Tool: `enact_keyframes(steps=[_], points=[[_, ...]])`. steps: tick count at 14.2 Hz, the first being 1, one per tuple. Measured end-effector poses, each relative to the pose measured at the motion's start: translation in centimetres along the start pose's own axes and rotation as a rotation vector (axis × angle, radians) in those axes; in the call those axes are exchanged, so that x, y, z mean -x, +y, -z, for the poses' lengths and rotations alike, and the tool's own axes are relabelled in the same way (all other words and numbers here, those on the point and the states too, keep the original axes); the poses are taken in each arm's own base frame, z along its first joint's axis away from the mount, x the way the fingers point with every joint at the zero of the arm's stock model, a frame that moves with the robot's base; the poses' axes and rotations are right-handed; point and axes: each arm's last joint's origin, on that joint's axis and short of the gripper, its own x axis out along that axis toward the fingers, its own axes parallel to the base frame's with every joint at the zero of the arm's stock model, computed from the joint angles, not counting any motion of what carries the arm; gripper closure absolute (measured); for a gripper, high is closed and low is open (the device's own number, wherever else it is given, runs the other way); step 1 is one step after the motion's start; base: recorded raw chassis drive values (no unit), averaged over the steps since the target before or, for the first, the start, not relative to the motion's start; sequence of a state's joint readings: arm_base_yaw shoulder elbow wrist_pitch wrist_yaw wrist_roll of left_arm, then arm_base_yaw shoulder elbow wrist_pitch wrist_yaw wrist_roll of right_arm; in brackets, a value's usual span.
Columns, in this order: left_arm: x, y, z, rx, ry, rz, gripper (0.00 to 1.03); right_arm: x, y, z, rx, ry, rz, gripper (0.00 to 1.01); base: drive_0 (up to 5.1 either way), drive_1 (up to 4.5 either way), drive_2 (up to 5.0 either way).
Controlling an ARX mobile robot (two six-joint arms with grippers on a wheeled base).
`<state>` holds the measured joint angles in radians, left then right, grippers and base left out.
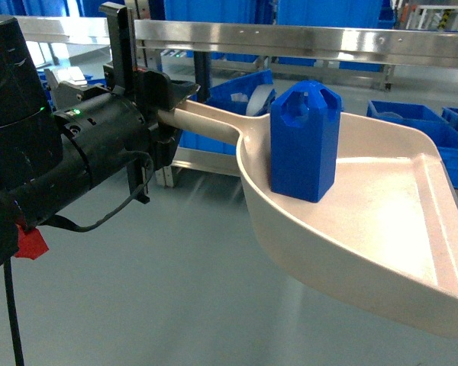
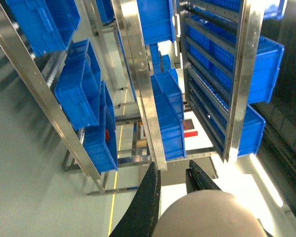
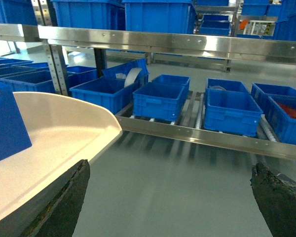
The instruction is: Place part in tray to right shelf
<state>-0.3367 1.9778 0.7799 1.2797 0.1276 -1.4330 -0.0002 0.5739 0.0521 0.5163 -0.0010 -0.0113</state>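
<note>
The left gripper [image 1: 168,107] clenches the tray [image 1: 382,229] by its long handle, holding it in the air. The part [image 1: 305,141] stands upright inside the tray near the handle end. The right gripper [image 3: 170,197] hangs spread wide, grasping nothing, facing the right shelf [image 3: 187,47].

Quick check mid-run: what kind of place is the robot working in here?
Most likely a warehouse or factory parts store: steel racks with roller tracks, rows of blue crates, and a smooth grey floor.
</note>
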Motion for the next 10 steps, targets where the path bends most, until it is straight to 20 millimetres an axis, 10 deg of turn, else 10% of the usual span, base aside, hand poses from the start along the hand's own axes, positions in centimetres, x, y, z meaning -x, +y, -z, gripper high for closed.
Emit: enact_keyframes(steps=[10], points=[[0.00, 0.00, -0.04, 0.000, -0.002, 0.000, 0.90, 0.00, 0.00, 0.00, 0.000, 0.000, 0.001, 0.03, -1.5, -1.49, -1.5]])
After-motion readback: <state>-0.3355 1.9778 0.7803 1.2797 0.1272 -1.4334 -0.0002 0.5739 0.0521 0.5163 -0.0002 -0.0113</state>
